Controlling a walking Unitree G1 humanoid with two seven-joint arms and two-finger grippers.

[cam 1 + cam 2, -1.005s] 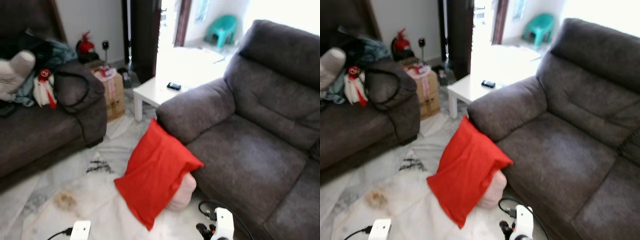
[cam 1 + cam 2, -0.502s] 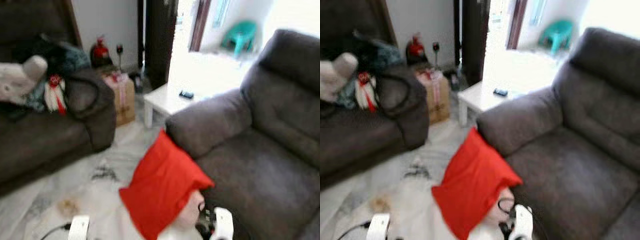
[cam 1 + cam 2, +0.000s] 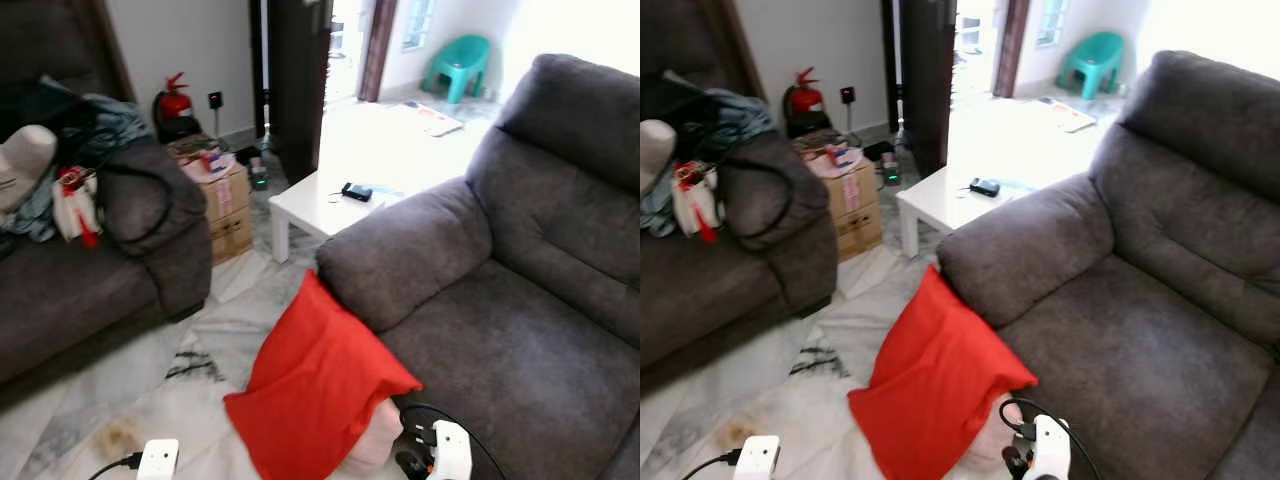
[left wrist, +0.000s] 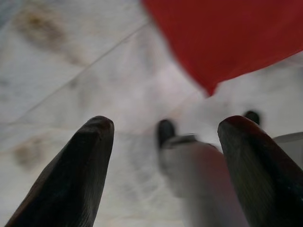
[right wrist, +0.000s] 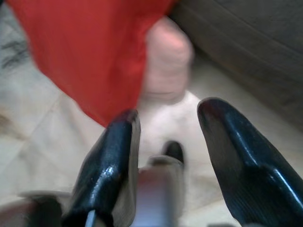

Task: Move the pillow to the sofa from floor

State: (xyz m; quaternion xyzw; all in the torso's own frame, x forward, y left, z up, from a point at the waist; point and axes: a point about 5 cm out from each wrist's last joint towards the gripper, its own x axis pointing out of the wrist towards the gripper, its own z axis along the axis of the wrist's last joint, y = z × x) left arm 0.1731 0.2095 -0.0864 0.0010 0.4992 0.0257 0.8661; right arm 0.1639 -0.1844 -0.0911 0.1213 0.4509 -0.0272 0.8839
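Observation:
A red pillow leans on the floor against the front of a grey sofa, just below its armrest. A pale pink cushion peeks out from behind the pillow's lower edge. In the left wrist view my left gripper is open above the marble floor, a corner of the red pillow just ahead of it. My right gripper is open too, close to the pillow and the pink cushion, with the sofa base beyond. Both wrists show at the bottom edge of the eye views.
A second dark sofa stands at the left, piled with clothes and bags. A cardboard box and a white low table with a phone sit behind the pillow. A fire extinguisher stands by the far wall. Marble floor lies open at front left.
The camera has shifted and tilted, so the whole scene sits slightly lower and closer; the blur has gone. The pillow rests where it was against the sofa.

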